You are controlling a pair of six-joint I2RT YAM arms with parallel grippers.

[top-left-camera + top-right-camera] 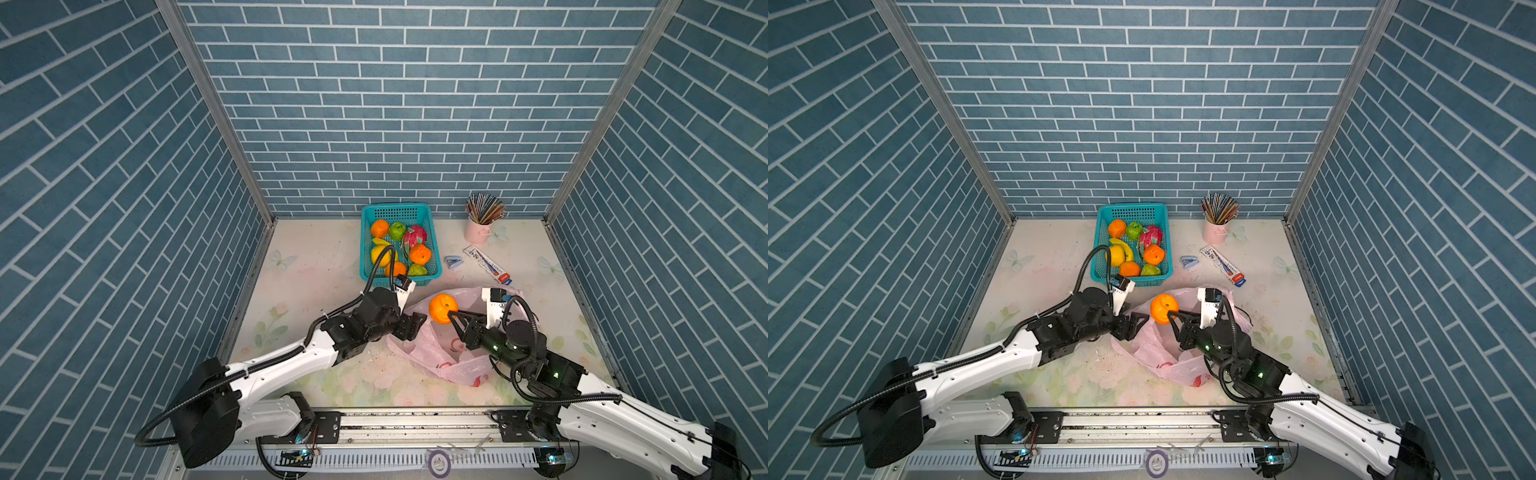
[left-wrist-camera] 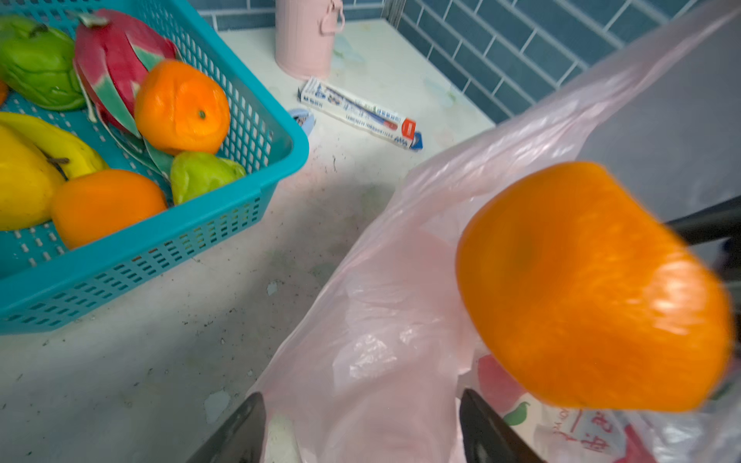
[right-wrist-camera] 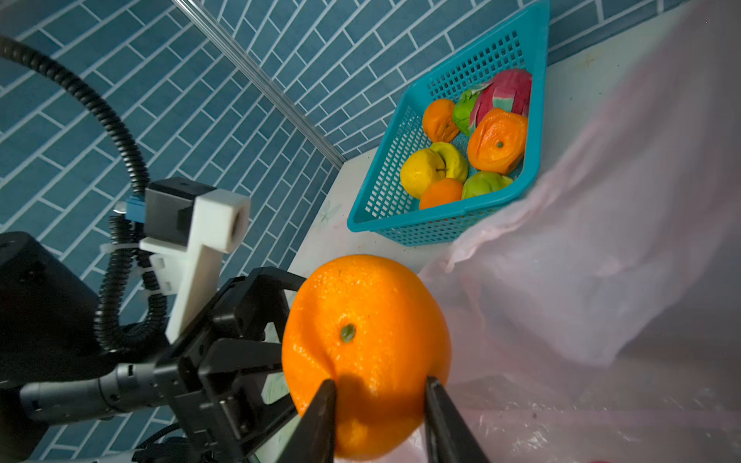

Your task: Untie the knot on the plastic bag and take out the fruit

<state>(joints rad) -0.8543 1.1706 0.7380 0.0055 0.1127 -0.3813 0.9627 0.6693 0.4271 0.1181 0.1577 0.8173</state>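
The pink plastic bag [image 1: 432, 357] lies crumpled at the table's middle with its mouth open; no knot shows. My right gripper [image 1: 451, 316] is shut on an orange [image 1: 442, 308], a fruit held in the air above the bag's mouth. In the right wrist view both fingers press the orange [image 3: 365, 340] from either side. My left gripper [image 1: 415, 326] is open at the bag's left edge, just left of the orange. In the left wrist view its fingers [image 2: 248, 425] stand wide apart with pink bag film [image 2: 381, 320] lying between them. Several other fruits fill the teal basket [image 1: 365, 249].
The teal basket stands behind the bag, near the back wall. At the back right are a pink cup of pencils [image 1: 480, 226], a toothpaste box [image 1: 486, 264] and a small blue stapler [image 1: 451, 262]. Tiled walls close three sides.
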